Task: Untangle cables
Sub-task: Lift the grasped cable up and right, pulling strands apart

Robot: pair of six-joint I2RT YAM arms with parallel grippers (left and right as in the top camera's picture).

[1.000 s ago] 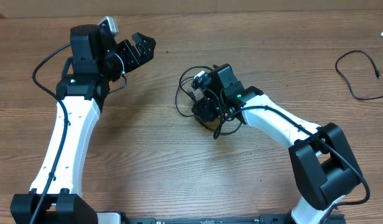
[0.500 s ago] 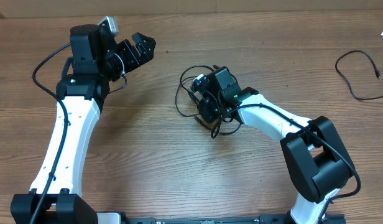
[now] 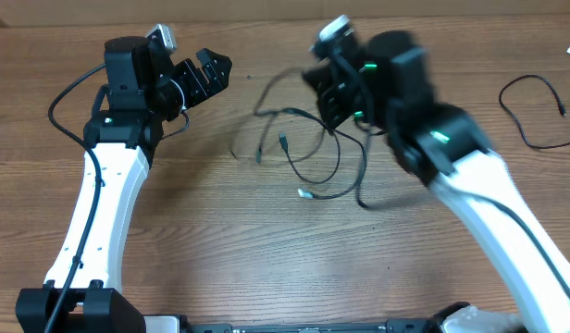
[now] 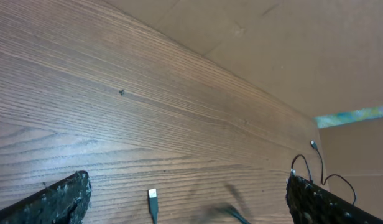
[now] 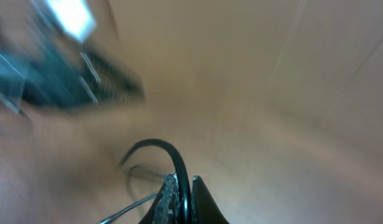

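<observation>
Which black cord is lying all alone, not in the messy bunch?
The curvy cord at the far right. It lies apart, while the other cords are tangled together at the right gripper.

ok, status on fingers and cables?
Left fingers open, holding nothing. Right fingers shut on cables, tangle hanging from them. One loose cable far right. Nothing blocking.

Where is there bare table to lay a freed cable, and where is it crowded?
Bare table at the front, between the left arm and right arm, below the cables. Crowded: the centre, where the right gripper holds them up; a loose cable lies far right.
</observation>
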